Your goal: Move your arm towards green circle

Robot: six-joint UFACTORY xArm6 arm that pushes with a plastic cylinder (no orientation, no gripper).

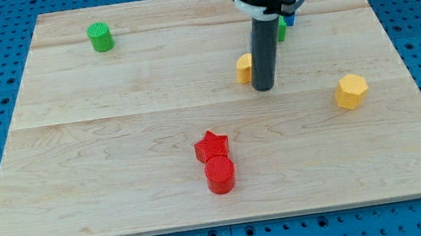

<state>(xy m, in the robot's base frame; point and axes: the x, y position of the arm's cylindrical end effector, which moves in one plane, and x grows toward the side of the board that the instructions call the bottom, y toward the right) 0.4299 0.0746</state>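
The green circle stands near the board's top left. My tip is at the end of the dark rod in the upper middle of the board, far to the right of the green circle and lower in the view. The tip sits right next to a yellow block, which the rod partly hides.
A yellow hexagon lies at the right. A red star and a red circle touch each other at the lower middle. A green block and a blue block peek out behind the rod near the top edge.
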